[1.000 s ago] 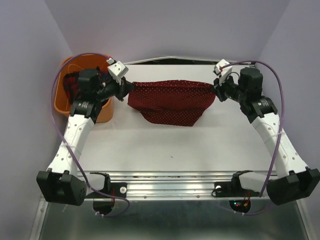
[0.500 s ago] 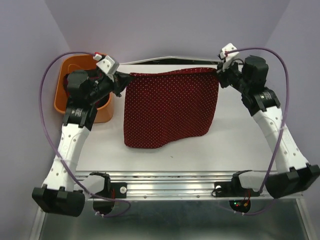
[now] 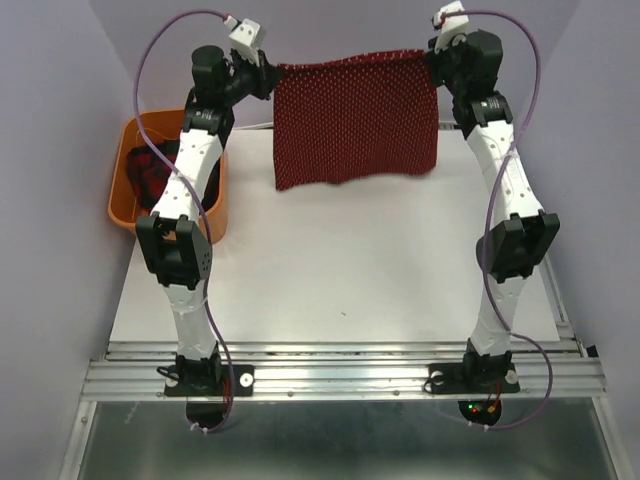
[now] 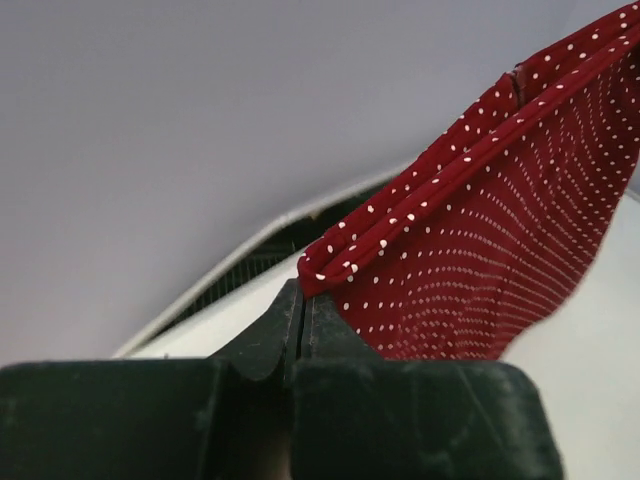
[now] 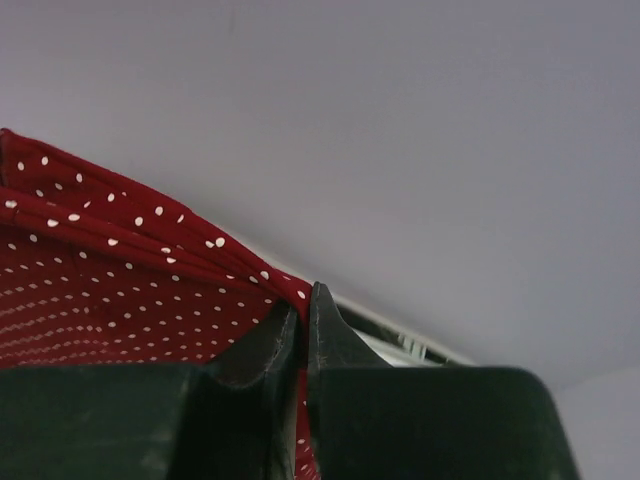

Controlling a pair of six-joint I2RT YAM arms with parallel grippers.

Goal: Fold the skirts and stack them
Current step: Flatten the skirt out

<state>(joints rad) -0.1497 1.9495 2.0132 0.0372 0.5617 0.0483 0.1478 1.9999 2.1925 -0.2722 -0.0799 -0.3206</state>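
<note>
Holding soft, light skirt (image 3: 355, 120) above table's (image 3: 330, 270) far edge, clamping its top corners, likely the best holds, in left gripper (image 4: 302, 290) and right gripper (image 5: 305, 295).

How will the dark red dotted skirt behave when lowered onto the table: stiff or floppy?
Probably floppy: the dark red polka-dot cloth skirt hangs from only its two top corners, pinched by the left hand and right hand. It seems light, since small pinches carry it. Its free bottom edge may crumple on touching the table.
</note>
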